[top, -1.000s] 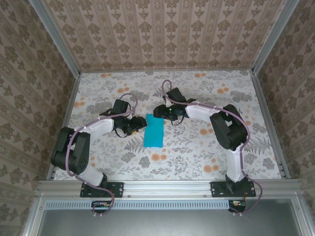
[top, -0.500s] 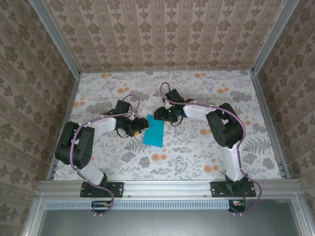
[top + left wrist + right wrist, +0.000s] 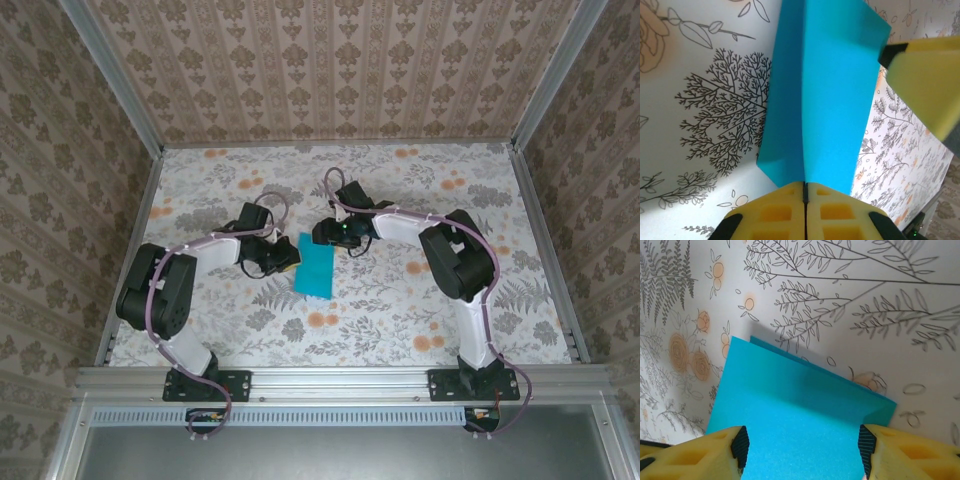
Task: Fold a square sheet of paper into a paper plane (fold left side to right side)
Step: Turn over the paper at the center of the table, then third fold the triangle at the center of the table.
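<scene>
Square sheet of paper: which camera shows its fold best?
Left wrist: the square sheet of paper is close up, its fold running into the shut left gripper. Right wrist shows two offset layers under the open right gripper; top external shows a small blue rectangle.

Robot test cell, aluminium frame, wallpapered walls

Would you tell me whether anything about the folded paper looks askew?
Slightly: on the square sheet of paper, the folded-over top layer sits offset, leaving a thin strip of the lower layer showing along one edge, so the edges do not line up.
</scene>
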Available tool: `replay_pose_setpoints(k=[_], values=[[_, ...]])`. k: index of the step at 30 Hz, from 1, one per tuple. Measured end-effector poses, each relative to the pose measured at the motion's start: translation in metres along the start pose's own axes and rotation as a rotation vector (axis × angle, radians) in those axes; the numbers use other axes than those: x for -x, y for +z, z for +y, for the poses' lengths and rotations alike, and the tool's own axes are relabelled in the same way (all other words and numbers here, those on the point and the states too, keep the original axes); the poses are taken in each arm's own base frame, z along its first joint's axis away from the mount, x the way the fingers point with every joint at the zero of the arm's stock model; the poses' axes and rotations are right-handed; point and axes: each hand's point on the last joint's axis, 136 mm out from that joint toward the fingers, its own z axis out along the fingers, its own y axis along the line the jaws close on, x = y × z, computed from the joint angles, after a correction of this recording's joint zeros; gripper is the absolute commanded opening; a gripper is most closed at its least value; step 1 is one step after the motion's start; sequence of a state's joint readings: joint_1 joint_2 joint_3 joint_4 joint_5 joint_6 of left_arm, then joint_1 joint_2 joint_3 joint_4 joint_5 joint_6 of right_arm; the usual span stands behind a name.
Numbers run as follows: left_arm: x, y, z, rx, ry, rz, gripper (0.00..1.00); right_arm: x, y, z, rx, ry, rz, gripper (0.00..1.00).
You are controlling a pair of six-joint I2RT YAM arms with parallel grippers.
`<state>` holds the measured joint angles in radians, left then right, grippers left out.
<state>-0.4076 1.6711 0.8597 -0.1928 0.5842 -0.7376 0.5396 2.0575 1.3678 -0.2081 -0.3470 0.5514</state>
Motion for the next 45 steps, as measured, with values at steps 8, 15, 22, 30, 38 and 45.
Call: replay_pose_setpoints(k=[8,15,22,30,38,45], values=[[-0.006,0.006,-0.01,-0.012,-0.046,0.006,0.0,-0.017,-0.082,0.006,-0.052,-0.192,-0.149,0.76],[-0.021,0.018,-0.02,-0.027,-0.101,0.021,0.0,-0.103,-0.104,0.039,-0.063,-0.528,-0.152,0.86],[-0.023,0.023,-0.029,-0.046,-0.131,0.016,0.0,-0.159,-0.084,0.054,-0.115,-0.82,-0.089,0.89],[-0.027,0.026,-0.032,-0.038,-0.142,0.017,0.0,-0.16,-0.05,0.049,-0.208,-0.939,-0.042,0.76],[-0.027,0.026,-0.029,-0.027,-0.151,0.014,0.0,-0.139,-0.046,0.067,-0.22,-0.967,-0.1,0.23],[-0.03,0.025,-0.022,0.007,-0.129,0.022,0.12,-0.143,-0.045,0.06,-0.189,-0.934,-0.049,0.0]])
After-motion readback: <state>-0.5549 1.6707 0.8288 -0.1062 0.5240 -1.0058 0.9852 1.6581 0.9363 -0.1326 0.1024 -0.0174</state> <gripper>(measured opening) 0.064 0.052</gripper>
